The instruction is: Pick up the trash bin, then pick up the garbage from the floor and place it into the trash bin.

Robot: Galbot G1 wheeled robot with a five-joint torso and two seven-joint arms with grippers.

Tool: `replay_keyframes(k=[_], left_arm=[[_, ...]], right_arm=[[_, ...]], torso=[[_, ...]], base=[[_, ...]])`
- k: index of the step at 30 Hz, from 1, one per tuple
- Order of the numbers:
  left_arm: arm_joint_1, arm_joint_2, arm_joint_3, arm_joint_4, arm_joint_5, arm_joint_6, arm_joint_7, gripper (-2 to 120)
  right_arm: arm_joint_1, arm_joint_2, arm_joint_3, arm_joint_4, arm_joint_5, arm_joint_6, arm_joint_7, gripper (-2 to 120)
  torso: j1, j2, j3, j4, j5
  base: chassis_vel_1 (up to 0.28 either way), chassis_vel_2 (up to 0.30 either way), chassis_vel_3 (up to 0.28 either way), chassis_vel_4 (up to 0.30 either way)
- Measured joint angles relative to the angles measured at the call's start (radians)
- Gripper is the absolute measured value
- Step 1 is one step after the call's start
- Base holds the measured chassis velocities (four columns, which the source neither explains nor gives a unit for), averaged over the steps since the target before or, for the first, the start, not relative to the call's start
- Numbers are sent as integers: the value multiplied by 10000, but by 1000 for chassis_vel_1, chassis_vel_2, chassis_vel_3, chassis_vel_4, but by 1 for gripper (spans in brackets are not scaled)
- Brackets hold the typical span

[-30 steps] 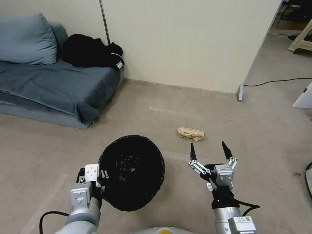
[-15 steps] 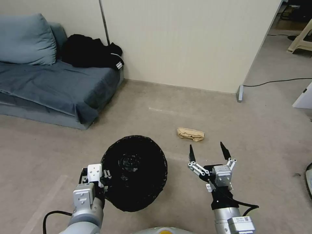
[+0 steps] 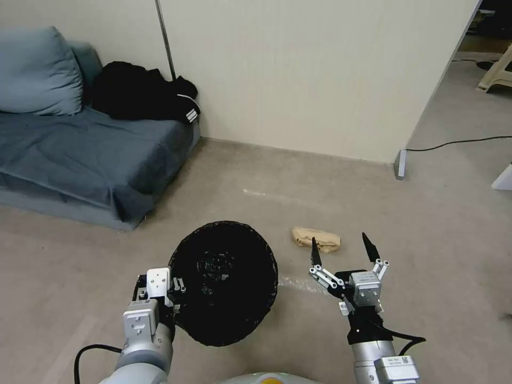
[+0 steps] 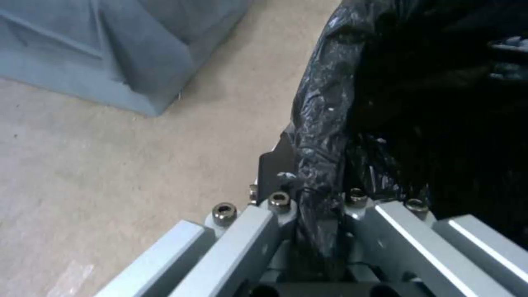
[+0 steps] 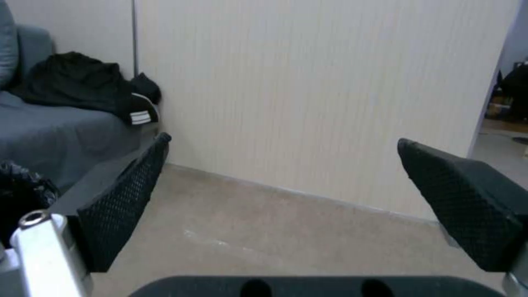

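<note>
Head view: left gripper (image 3: 172, 296) at lower left of frame, clenched on the rim of the trash bin (image 3: 224, 281). Bin sits at lower centre, its mouth open toward the camera, black bag liner covering rim and interior; white pail wall not discernible. Left wrist view: fingers (image 4: 275, 165) pinch a fold of the liner (image 4: 324, 123) between them, tan carpet (image 4: 110, 165) beneath.

Right gripper (image 3: 341, 250) at lower right of centre, released, both black-tipped fingers spread wide and pointing toward the upper part of the frame. Nothing between them. Right wrist view: the two mesh-textured pads (image 5: 126, 206) stand well apart, cream wall (image 5: 308, 95) ahead.

Garbage: one tan paper wad (image 3: 316, 238) on the carpet, centre of frame, just above the right gripper's fingertips, to the right of the bin. Not touched by either gripper.

Blue-grey sofa (image 3: 80, 154) at upper left, black garment (image 3: 138, 98) heaped on it.
</note>
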Motion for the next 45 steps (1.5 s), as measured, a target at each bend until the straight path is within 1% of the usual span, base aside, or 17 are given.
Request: replay_keyframes(k=[1,2,17,22,24,25,27,28,31,32,33,34,36,37,38,40,45], left_arm=[[-1,-6,5,-4,1,0,2,0],[-1,-10,10,-3,2,0,5,0],[-11,-42,22,45,35,-1,31,0],[2,-25,9,61,31,0,58,0],[-5,6,4,66,25,-1,73,0],[-5,6,4,66,25,-1,73,0],[-19,25,6,69,29,-15,70,0],[-19,25,6,69,29,-15,70,0],[7,48,10,72,43,-33,66,0],[7,48,10,72,43,-33,66,0],[37,60,0,74,62,-28,62,0],[43,61,-12,75,78,-13,61,0],[46,60,-28,76,94,-3,60,0],[54,60,-55,76,127,7,51,0],[54,60,-55,76,127,7,51,0],[76,60,-85,78,160,17,33,0],[94,60,-91,81,227,27,28,0]], right_arm=[[4,0,0,-9,-5,8,-2,100],[5,0,-2,-17,-12,16,-4,100],[72,0,99,-123,67,408,-247,100],[687,-8,812,-421,10,449,-558,100],[1223,-580,1192,-778,128,60,-647,100],[1223,-580,1192,-778,128,60,-647,100],[1422,-1138,1322,-1067,144,-322,-697,100],[1422,-1138,1322,-1067,144,-322,-697,100],[2006,-2131,1484,-2154,57,-737,-1161,100],[2006,-2131,1484,-2154,57,-737,-1161,100],[2350,-2421,1542,-2746,-136,-806,-1479,100],[2670,-2627,1564,-3220,-319,-809,-1705,100],[2896,-2757,1563,-3539,-466,-795,-1820,100],[3316,-2986,1525,-4135,-779,-719,-1969,100],[3316,-2986,1525,-4135,-779,-719,-1969,100],[3857,-3251,1461,-4894,-1320,-488,-2171,100],[4594,-3552,1354,-6098,-2246,31,-2393,100]], torso=[[-1,1,-1,0,7],[0,0,0,0,-2],[-1,0,-1,0,1],[-1,0,0,-1,2],[-1,0,0,2,2],[-1,0,0,2,2],[-1,0,0,0,1],[-1,0,0,0,1],[-1,0,0,0,2],[-1,0,0,0,2],[-1,0,0,-1,5],[-1,0,0,1,2],[0,0,0,0,3],[0,0,0,1,4],[0,0,0,1,4],[0,0,1,1,3],[-1,0,0,0,1]], base=[[-119,112,143,-125],[-119,108,132,-125],[-53,58,50,-64],[0,0,0,0],[0,0,0,0],[0,0,0,0],[0,0,0,0],[0,0,0,0],[0,0,0,0],[0,0,0,0],[0,0,0,0],[0,0,0,0],[0,0,0,0],[0,0,0,0],[0,0,0,0],[0,0,0,0],[0,0,0,0]])
